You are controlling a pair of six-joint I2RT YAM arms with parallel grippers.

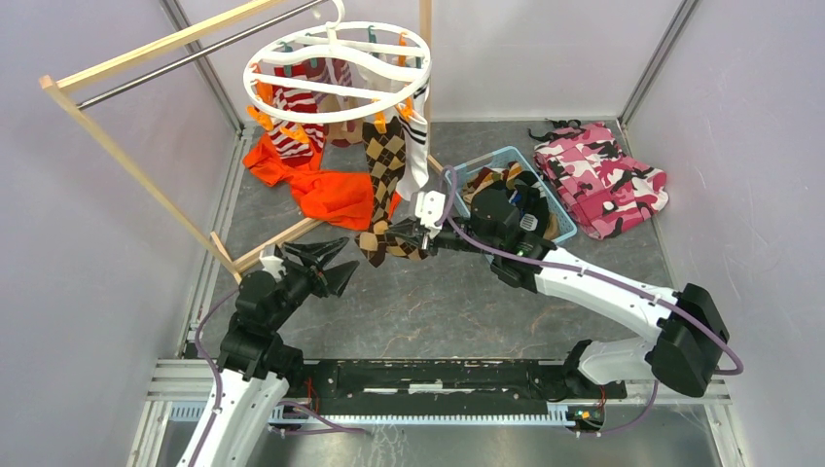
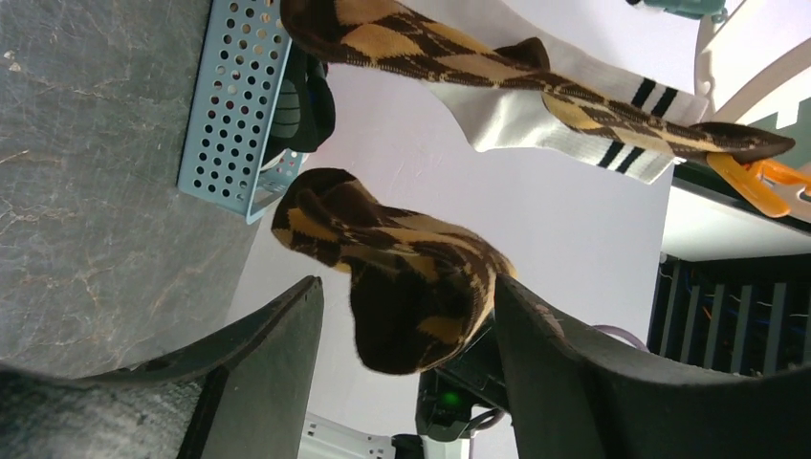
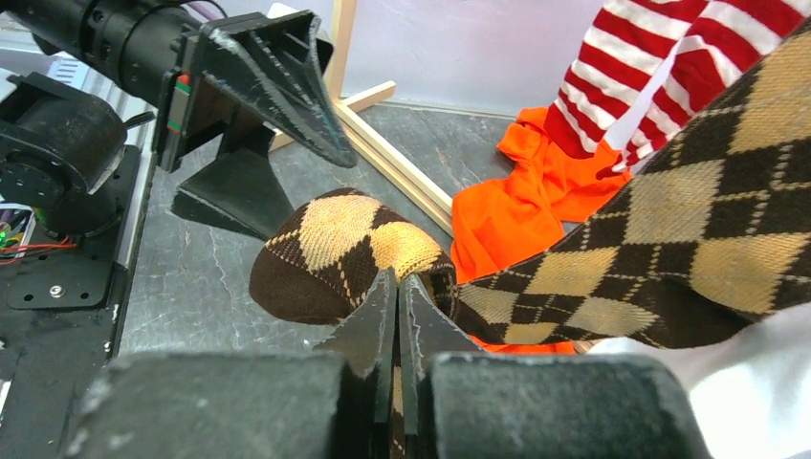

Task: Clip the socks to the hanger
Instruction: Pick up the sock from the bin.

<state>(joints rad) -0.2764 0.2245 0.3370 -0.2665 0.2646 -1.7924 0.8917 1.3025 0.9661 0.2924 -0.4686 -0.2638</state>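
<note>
Right gripper (image 3: pixel 397 287) is pinched tight on the brown argyle sock (image 3: pixel 325 249), toe poking toward the wide-open left gripper (image 1: pixel 333 265) just beside it.

The right claw (image 3: pixel 397 282) is clamped on a brown argyle sock (image 3: pixel 335 253). Ahead to its left, the left claw (image 3: pixel 311 191) gapes above the tabletop (image 3: pixel 191 287). Ahead to its right are an orange garment (image 3: pixel 521 196) and a red-and-white striped sock (image 3: pixel 669 57).

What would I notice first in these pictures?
The big white round hanger is full of dangling socks, up top by the wooden rack. Below it, the right hand pinches a brown argyle sock, with the open left hand close by. A pink camouflage cloth lies far right.
</note>
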